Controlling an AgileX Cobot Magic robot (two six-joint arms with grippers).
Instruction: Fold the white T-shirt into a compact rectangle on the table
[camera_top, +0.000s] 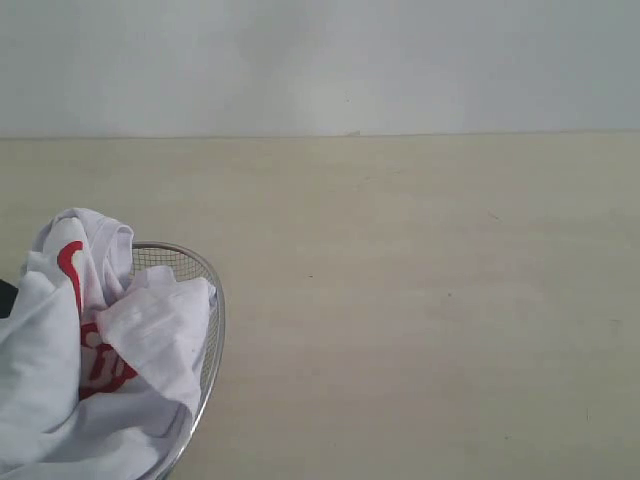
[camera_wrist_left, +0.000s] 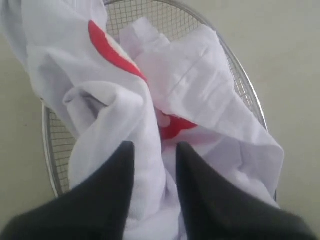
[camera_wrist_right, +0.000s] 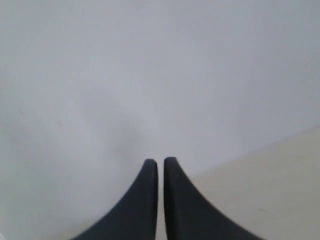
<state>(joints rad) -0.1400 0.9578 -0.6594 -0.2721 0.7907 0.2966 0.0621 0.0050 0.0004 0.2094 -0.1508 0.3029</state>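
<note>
Loosely bunched, the white T-shirt (camera_top: 60, 400) sits heaped in a round wire-mesh basket (camera_top: 205, 275) at the lower left of the exterior view, with folds rising above the rim and parts of its red print (camera_top: 100, 365) showing between them. The left jaws stand partly apart above the heap, dark fingers (camera_wrist_left: 115, 190) on either side of a raised ridge of the cloth. The basket rests on the pale counter (camera_top: 420, 300), which stretches right and back to a plain grey wall (camera_top: 320, 60). The right jaws are closed, fingers (camera_wrist_right: 145, 200) nearly touching with nothing between them, facing the wall and a strip of counter.
</note>
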